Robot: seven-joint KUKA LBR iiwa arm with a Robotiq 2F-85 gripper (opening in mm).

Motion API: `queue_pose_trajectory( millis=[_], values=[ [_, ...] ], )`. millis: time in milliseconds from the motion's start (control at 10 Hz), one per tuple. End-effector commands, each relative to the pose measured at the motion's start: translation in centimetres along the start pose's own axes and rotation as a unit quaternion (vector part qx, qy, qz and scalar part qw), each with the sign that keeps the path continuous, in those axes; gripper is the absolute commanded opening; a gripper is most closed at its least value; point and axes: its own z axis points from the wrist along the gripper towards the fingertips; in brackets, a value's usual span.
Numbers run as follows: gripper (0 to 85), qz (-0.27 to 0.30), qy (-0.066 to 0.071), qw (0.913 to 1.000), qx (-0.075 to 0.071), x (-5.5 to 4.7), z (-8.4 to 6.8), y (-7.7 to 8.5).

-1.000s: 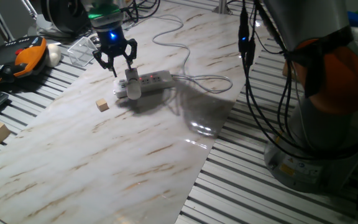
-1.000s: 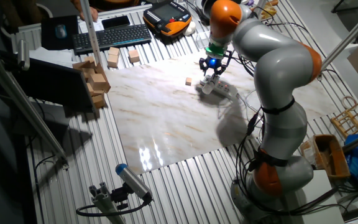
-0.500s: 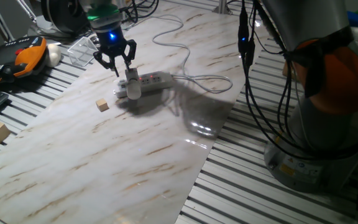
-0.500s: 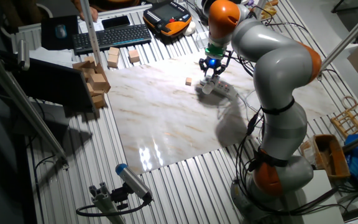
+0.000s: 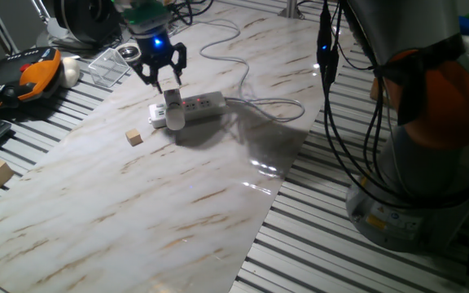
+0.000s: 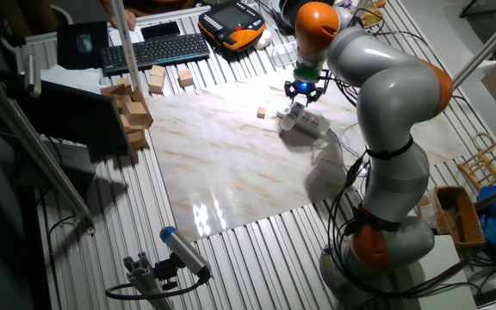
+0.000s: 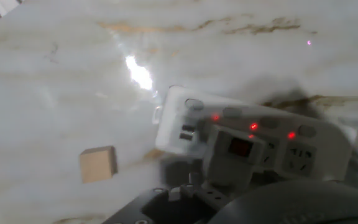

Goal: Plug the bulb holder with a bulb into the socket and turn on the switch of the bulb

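While above the bulb holder point(image 5: 173, 108), pincer point(image 5: 161, 79) gapes empty.

Bulb holder point(image 5: 172, 107) on socket point(image 5: 192, 107)'s end, wooden cube point(image 5: 133, 137) nearby.

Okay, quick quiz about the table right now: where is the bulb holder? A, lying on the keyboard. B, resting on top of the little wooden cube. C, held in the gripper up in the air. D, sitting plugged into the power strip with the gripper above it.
D: the bulb holder stands on the power strip, while the gripper hangs above it, holding nothing.
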Motion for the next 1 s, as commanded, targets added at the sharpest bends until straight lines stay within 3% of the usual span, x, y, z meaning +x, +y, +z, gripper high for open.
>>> queue_pose_trajectory(
  millis=[0,200,500,900],
  values=[
    [51.0,0.0,0.003,1.0,-0.005,-0.1,0.1,-0.7],
    [51.0,0.026,0.004,0.9996,-0.004,-0.1,0.1,-1.2],
    [51.0,0.046,-0.007,0.9989,-0.005,-0.6,0.6,-1.3],
    [51.0,0.037,0.001,0.9992,-0.014,-1.1,1.5,-1.9]
  ],
)
